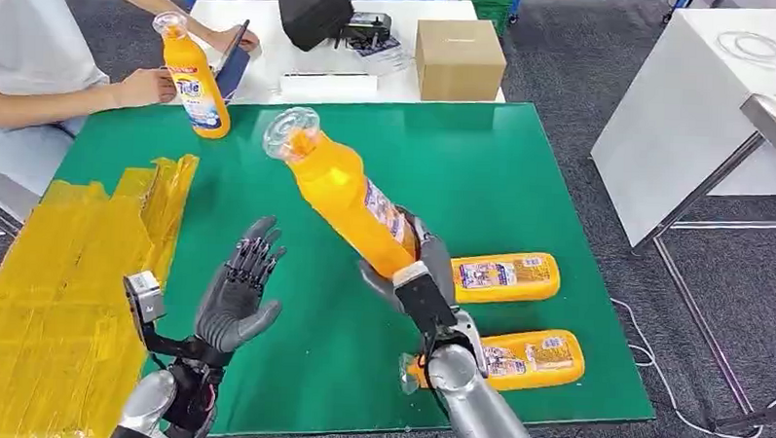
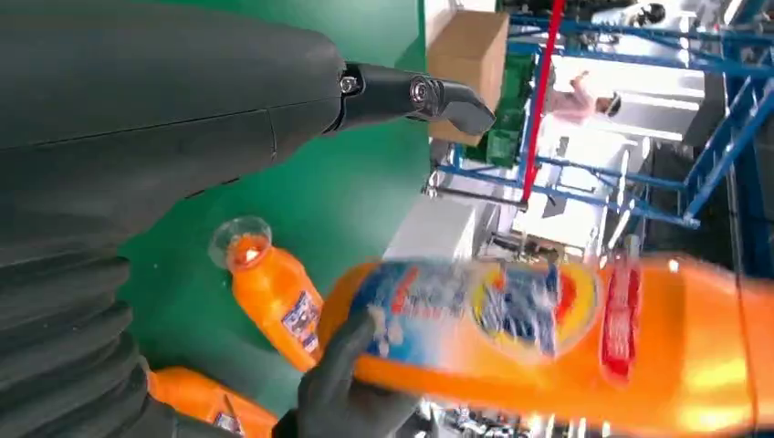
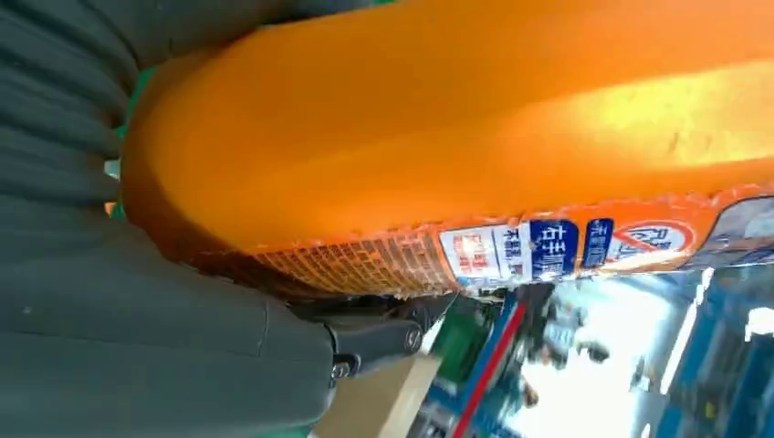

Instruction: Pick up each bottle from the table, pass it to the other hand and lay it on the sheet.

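Note:
My right hand grips an orange detergent bottle by its base, above the green table. The bottle tilts, its clear cap pointing up and left toward my left side. In the right wrist view the bottle lies across my right hand. My left hand is raised beside it, fingers spread, holding nothing and a little apart from the bottle. The left wrist view has my left hand and the held bottle. Two more bottles lie on the table at the right. The yellow sheet covers the table's left part.
In front of a person at the far left, another orange bottle stands upright near the table's back edge. Behind the green table a white table carries a cardboard box and a dark bag. A second white table stands at the right.

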Controlling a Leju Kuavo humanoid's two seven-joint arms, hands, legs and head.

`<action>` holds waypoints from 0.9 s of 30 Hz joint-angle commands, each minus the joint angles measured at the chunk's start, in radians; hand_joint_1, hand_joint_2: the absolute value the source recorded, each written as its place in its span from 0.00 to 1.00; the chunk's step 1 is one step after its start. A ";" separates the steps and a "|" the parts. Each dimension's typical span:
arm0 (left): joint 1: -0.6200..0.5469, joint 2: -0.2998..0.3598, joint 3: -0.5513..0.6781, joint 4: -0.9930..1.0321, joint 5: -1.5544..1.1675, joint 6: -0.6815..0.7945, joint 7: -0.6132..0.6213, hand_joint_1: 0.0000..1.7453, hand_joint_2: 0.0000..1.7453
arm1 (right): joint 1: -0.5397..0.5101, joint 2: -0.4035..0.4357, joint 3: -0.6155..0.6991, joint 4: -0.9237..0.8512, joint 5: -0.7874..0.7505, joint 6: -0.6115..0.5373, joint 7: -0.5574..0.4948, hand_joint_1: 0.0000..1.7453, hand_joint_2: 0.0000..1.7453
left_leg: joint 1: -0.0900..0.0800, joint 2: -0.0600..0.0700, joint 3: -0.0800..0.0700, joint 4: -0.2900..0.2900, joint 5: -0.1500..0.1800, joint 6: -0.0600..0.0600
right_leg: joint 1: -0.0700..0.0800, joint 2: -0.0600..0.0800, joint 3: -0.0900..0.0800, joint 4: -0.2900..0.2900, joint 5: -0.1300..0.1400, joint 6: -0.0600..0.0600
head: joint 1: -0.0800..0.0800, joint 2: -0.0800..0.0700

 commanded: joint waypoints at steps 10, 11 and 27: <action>-0.087 0.013 -0.011 0.127 0.052 -0.014 0.015 0.00 1.00 | -0.082 0.047 0.295 0.243 0.205 -0.032 0.002 1.00 1.00 | 0.001 0.001 0.004 -0.001 -0.001 0.000 | 0.002 0.000 0.005 -0.002 -0.001 -0.001 | 0.000 0.000; -0.087 0.013 -0.011 0.127 0.052 -0.014 0.015 0.00 1.00 | -0.082 0.047 0.295 0.243 0.205 -0.032 0.002 1.00 1.00 | 0.001 0.002 0.003 -0.001 -0.001 0.000 | 0.001 0.000 0.003 -0.002 -0.001 -0.001 | 0.000 0.000; -0.093 -0.023 0.049 0.149 0.089 0.029 0.007 0.00 1.00 | -0.066 0.047 0.365 0.245 0.259 -0.050 0.030 1.00 1.00 | 0.001 0.000 0.003 0.000 -0.001 0.000 | 0.002 -0.002 0.003 -0.001 -0.001 -0.001 | 0.000 0.000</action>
